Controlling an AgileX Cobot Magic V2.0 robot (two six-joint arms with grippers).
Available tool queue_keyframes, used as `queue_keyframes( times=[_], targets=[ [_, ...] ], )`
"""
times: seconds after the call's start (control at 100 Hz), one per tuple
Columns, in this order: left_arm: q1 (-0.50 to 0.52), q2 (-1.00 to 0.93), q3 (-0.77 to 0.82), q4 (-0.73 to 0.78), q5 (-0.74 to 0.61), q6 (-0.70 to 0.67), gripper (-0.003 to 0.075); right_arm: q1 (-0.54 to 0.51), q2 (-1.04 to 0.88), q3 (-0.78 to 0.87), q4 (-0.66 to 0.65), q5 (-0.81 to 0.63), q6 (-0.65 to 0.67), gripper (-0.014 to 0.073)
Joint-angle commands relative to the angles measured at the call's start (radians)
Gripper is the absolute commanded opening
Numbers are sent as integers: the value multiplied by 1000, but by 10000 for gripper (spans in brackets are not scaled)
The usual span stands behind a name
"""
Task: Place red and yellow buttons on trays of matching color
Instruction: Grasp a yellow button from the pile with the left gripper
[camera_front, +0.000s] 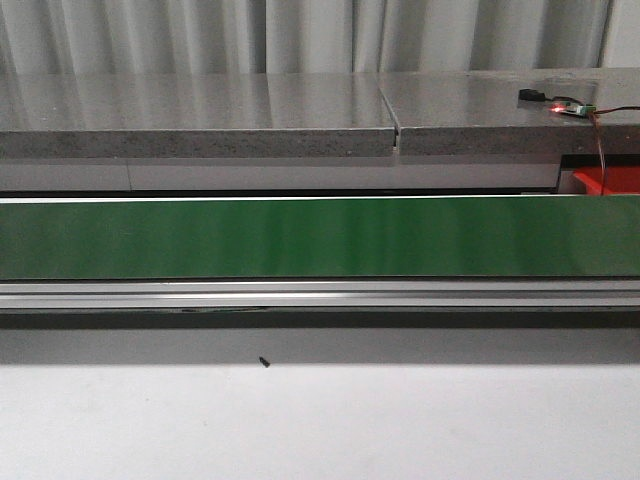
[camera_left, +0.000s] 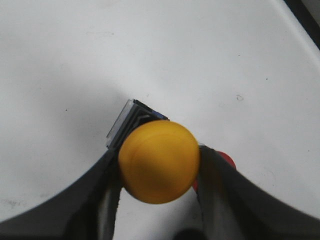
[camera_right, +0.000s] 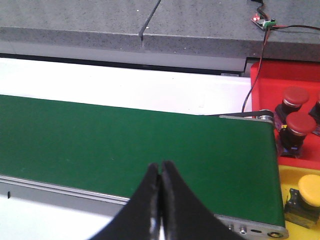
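In the left wrist view my left gripper (camera_left: 159, 170) is shut on a yellow button (camera_left: 158, 161) with a grey base (camera_left: 125, 122), held over the white table. A red button (camera_left: 225, 160) peeks out behind the right finger. In the right wrist view my right gripper (camera_right: 161, 167) is shut and empty, above the green conveyor belt (camera_right: 125, 145). Beyond the belt's end a red tray (camera_right: 280, 85) holds at least three red buttons (camera_right: 301, 125), and a yellow tray (camera_right: 290, 175) holds one yellow button (camera_right: 310, 192). Neither gripper shows in the front view.
The green belt (camera_front: 320, 238) runs across the front view with a metal rail (camera_front: 320, 295) in front and a grey stone ledge (camera_front: 200, 120) behind. A small circuit board (camera_front: 570, 106) with wires lies on the ledge. A corner of the red tray (camera_front: 610, 182) shows at the right.
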Motion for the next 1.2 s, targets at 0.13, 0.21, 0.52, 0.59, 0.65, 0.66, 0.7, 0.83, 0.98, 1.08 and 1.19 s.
queue_keyframes(
  times=[0.13,0.21,0.52,0.59,0.65,0.66,0.7,0.83,0.98,1.08,1.19],
  targets=[
    [-6,-195,120,-35,-86,63,209,2,-3,-27,19,-53,-10,-67],
    [-6,-263,191,-90,-119,108,209,2,-3,-27,19,-53,-10,-67],
    [-83,-420,406,-127,-146,179,209,2,-3,-27,19,-53,-10,-67],
    [-109,-426,433,-127,-146,179,209,2,-3,-27,19,-53,-10,-67],
    [-131,-426,448,-127,-146,179,209,2,-3,-27,19,-53,-10,-67],
    [-134,-426,448,-127,-148,179,209,2,-3,-27,19,-53,-10,-67],
    [-145,-426,458,-127,-153,179,209,2,-3,-27,19,-53,-10,-67],
    [-169,-426,475,-127,-163,179,209,2,-3,-27,19,-53,-10,-67],
    [-169,-421,480,-127,-146,179,211,2,-3,-27,19,-53,-10,-67],
    [-169,-421,480,-120,-137,181,252,2,-3,-27,19,-53,-10,-67],
    [-169,-421,480,-120,-127,188,372,2,-3,-27,19,-53,-10,-67]
  ],
)
